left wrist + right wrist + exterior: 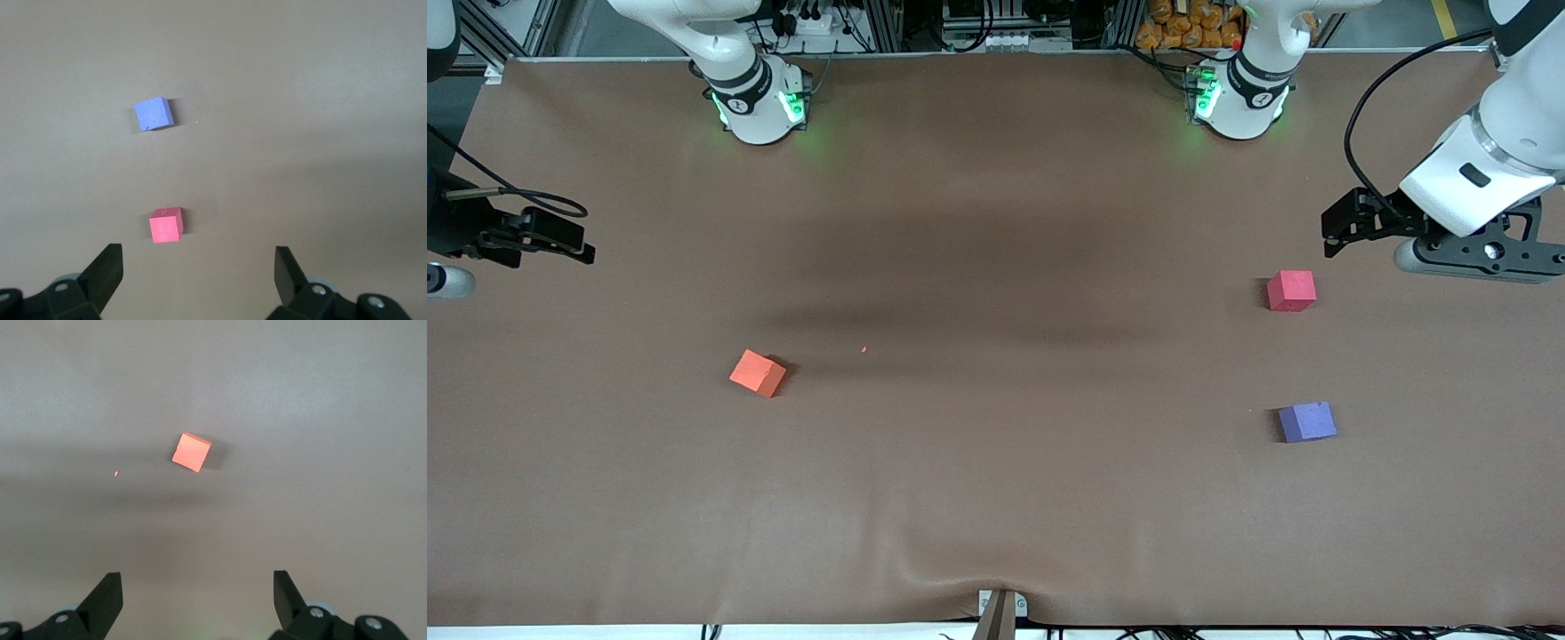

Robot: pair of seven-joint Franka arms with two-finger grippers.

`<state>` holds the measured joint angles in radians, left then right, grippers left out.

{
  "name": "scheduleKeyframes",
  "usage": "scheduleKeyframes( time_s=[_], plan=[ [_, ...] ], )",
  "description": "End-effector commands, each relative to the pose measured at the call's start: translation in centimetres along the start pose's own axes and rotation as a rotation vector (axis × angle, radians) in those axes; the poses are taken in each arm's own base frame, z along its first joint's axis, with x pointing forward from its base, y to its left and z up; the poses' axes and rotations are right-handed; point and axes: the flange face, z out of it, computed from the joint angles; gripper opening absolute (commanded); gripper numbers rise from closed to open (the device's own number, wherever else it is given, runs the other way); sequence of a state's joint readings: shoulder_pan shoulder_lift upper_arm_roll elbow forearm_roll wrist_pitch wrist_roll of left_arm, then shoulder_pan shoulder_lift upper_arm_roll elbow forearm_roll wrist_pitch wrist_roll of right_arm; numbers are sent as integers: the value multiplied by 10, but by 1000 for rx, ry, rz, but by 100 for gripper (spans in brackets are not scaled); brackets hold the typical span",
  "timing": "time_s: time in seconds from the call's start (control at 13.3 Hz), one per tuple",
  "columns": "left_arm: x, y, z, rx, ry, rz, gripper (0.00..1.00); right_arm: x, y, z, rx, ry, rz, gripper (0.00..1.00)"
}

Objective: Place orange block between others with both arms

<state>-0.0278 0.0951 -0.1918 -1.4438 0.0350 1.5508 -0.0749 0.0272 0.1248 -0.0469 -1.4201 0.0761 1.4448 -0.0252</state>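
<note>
The orange block (pixel 758 372) (pixel 191 452) lies on the brown table toward the right arm's end, turned at an angle. At the left arm's end sit the others: a pinkish-red cube (pixel 1291 291) (pixel 165 225) and, nearer the front camera, a purple-blue cube (pixel 1307 421) (pixel 153 113), with a bare gap between them. My left gripper (pixel 197 259) hangs open over the table beside the pinkish-red cube and holds nothing. Over its own end of the table, well apart from the orange block, my right gripper (pixel 197 581) hangs open and holds nothing.
A tiny orange crumb (pixel 863 349) lies on the cloth between the orange block and the table's middle. The brown cloth wrinkles over a clamp (pixel 1001 610) at the front edge. The arm bases (pixel 760 102) (pixel 1240 98) stand along the back edge.
</note>
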Motion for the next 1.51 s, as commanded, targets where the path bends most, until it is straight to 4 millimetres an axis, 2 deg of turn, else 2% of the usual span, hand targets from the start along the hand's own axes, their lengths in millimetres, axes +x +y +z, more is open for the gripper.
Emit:
scheduleKeyframes(
  time_s=[0.0,0.53,0.75,0.9,1.2,1.43],
  plan=[
    [2,1,-9,-7,46,-14,100,-5,3,-4,-10,2,-32,100],
    [1,3,-8,-1,45,-14,100,-5,5,-2,-16,-5,-57,100],
    [-1,16,-9,-4,41,-60,100,-6,6,-4,-18,-2,-66,100],
    [-2,23,-8,-7,39,-132,100,-5,20,-1,-14,-8,-46,100],
    [0,29,-1,-9,25,-132,100,-4,19,4,-13,-18,-32,100],
    [7,30,14,-9,0,-129,100,7,20,27,-5,-58,-31,100]
  ],
)
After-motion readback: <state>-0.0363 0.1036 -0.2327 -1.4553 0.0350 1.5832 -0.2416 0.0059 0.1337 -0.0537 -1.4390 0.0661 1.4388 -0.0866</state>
